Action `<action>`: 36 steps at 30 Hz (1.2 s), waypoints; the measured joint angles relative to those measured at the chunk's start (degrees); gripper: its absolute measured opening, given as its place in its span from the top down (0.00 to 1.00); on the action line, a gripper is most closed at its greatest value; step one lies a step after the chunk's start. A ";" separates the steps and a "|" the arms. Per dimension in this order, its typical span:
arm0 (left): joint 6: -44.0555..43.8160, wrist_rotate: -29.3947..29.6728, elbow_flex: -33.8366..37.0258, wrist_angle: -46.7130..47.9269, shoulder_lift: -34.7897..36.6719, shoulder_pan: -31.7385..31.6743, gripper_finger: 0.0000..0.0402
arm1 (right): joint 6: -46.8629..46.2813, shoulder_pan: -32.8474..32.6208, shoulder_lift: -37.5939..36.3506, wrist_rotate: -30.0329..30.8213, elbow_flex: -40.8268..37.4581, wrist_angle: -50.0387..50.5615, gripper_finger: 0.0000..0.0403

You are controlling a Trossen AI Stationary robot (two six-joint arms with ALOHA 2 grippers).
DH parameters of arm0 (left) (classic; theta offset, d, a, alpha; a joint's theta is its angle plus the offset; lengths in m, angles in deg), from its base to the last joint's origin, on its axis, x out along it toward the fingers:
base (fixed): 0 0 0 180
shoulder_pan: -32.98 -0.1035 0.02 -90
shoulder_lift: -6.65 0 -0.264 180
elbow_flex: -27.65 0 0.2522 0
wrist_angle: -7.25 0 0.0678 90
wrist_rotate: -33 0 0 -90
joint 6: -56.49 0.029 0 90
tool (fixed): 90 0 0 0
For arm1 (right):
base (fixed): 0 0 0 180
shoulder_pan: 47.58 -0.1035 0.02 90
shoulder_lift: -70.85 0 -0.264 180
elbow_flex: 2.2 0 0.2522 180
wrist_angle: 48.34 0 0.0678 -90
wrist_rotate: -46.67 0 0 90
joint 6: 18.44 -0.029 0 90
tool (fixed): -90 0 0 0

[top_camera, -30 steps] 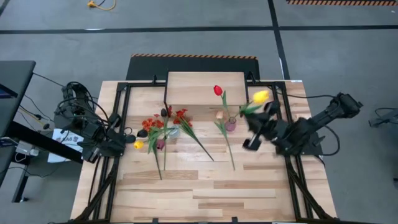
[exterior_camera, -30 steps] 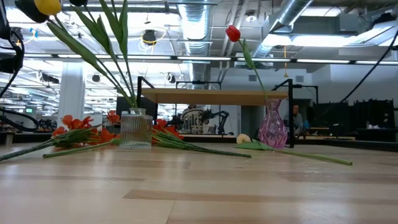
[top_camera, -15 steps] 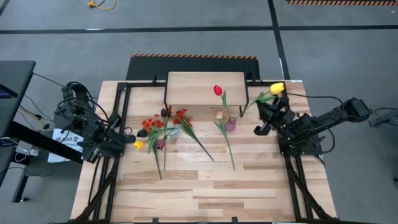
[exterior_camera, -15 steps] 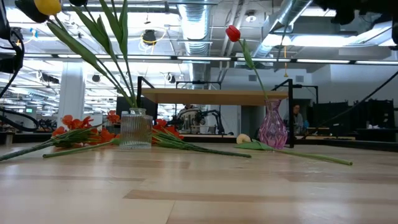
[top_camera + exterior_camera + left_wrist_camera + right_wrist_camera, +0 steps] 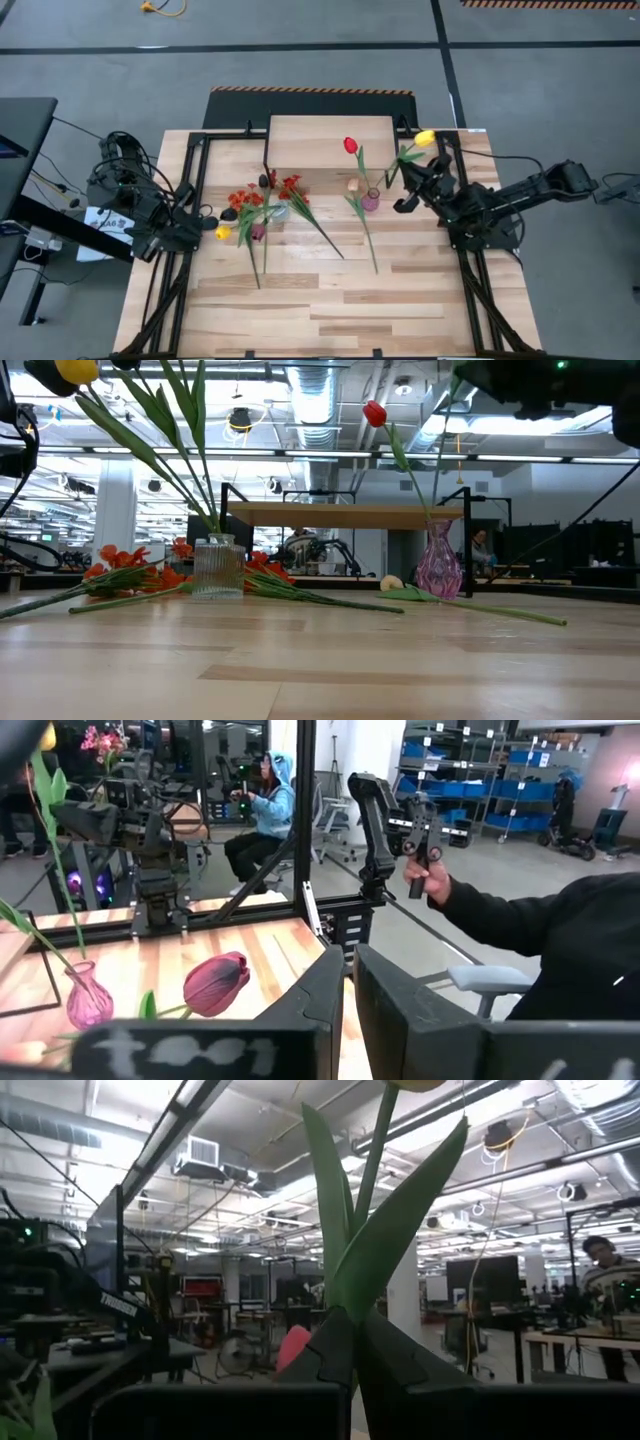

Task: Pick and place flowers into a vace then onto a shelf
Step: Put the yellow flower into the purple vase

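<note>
My right gripper [image 5: 410, 180] is shut on a yellow tulip [image 5: 425, 138] over the table's far right, beside the pink vase [image 5: 370, 202]. That vase [image 5: 438, 565] holds a red tulip [image 5: 374, 412]. A cream tulip [image 5: 353, 185] lies on the table beside it. The clear ribbed vase [image 5: 218, 568] holds leaning tulips, with red-orange sprays [image 5: 262, 198] lying around its foot. The shelf [image 5: 330, 140] stands at the far edge. My left gripper [image 5: 203, 222] waits shut at the table's left edge, a maroon tulip [image 5: 215, 982] just beyond its fingers [image 5: 320, 990]. My right gripper pinches the yellow tulip's green stem and its leaves [image 5: 352, 1285] between its two fingers, below the bloom. The fingers [image 5: 320, 1355] slant upward from the table's right side. The bloom [image 5: 415, 1083] rises above them, lifted clear of the table.
Black metal frame rails [image 5: 195, 190] run along both sides of the table. Loose stems [image 5: 365, 235] lie across the middle; the near half of the wooden top [image 5: 320, 310] carries nothing. A person [image 5: 520, 930] holding a controller sits beyond the table's edge.
My right gripper has sunk and reached out toward the far edge with the yellow tulip. It swung first toward the right edge, then back toward the pink vase. It has come into the low view at the top right. The tulip stays in its shut fingers.
</note>
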 joint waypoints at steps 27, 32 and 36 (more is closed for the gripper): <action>-0.41 0.02 0.00 0.00 0.00 0.00 0.96 | -2.98 0.97 0.79 3.04 0.00 4.79 1.00; -0.41 0.02 0.00 0.00 0.00 -0.02 0.96 | -3.04 0.97 0.79 3.05 0.00 5.50 1.00; -0.41 0.02 0.00 0.00 0.00 0.00 0.96 | -3.74 0.97 0.77 3.37 0.00 7.09 1.00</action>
